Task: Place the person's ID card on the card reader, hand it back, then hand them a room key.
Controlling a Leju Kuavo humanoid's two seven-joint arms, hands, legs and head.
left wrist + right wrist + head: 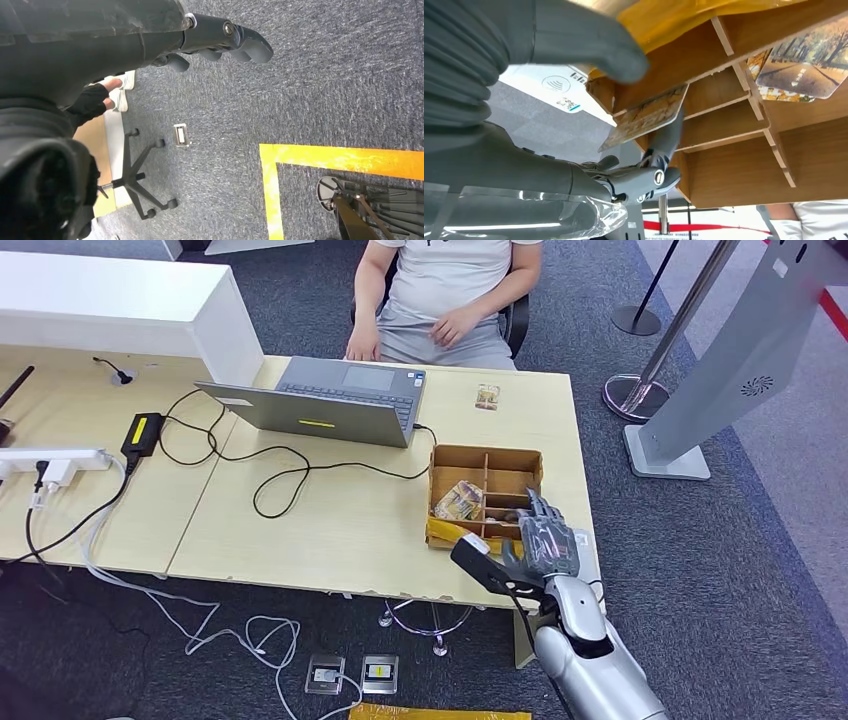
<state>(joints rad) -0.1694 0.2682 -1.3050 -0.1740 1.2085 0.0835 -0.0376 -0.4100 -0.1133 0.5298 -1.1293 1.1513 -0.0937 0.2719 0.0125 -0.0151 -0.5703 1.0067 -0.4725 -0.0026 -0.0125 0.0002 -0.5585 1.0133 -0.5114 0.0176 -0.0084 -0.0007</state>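
So from where I stood, nearest was the robot's right hand point(548, 540), right at the near edge of the wooden divided box point(510, 457) on the table point(330, 520). In the right wrist view it had one key card point(646, 117) leaning against a dark finger point(667, 140), the thumb clear of it, the card tilted and poking into one of the box compartments. More printed cards point(460, 500) sat further in, in the left compartment of the box, apart from the hand. The left hand point(220, 42) hung down over the carpet, fingers curled loosely with nothing in them.

Further across the desk: one open laptop point(335, 398), its cable looping over the tabletop, and one small card point(487, 396) lying flat by itself near the far edge, well apart from the right hand. Behind that, one person point(445, 290) sat in a chair, hands on their lap.
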